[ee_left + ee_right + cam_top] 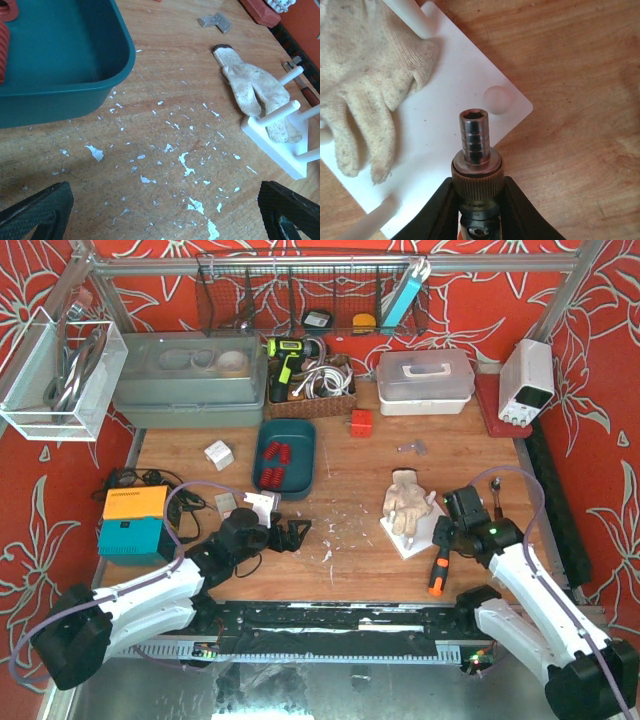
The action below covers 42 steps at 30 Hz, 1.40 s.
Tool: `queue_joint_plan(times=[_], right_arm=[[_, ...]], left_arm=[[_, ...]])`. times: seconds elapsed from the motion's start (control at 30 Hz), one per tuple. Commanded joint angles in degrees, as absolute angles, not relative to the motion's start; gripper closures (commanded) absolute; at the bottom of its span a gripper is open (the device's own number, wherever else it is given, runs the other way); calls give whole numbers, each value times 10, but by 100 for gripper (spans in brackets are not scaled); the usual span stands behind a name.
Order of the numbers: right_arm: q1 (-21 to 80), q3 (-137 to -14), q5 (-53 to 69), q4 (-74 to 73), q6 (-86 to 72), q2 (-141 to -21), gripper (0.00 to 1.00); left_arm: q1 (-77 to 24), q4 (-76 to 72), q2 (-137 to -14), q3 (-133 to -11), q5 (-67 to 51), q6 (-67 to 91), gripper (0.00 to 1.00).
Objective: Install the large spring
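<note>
While red springs lie beyond the left gripper's wide, empty fingers, installation looks unstarted. The right gripper clasps a nut driver.

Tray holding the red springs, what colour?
Dark teal tray, clearest in the left wrist view.
</note>
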<state>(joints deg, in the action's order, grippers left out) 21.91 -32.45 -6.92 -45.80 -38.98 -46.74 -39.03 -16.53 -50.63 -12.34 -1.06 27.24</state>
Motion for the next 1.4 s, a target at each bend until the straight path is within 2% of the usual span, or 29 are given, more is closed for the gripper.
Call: queue_joint_plan(times=[0.0,0.2,0.5,0.77,0.97,1.13,1.37], right_arm=[[224,-371,-99,-513,-415,-429,100],[224,-394,-188,-541,-443,-384,100],[217,-439,-348,-539,-423,-424,100],[177,-460,-391,-394,-334,-503,100],[149,-506,-375,-282,-239,-610,100],[127,-554,-286,-223,-138,-718,100],[112,-681,-192,-260,-46,-901,100]], left_arm=[[-393,-185,-505,-118,0,269,0],[-393,-194,-521,-121,-21,260,0],[-393,-214,-555,-129,-75,250,0],[-393,-222,-538,-127,-107,238,0],[-393,-258,-508,-111,-167,231,0],[-394,-270,-474,-99,-189,225,0],[-394,-261,-452,-96,-169,215,0]])
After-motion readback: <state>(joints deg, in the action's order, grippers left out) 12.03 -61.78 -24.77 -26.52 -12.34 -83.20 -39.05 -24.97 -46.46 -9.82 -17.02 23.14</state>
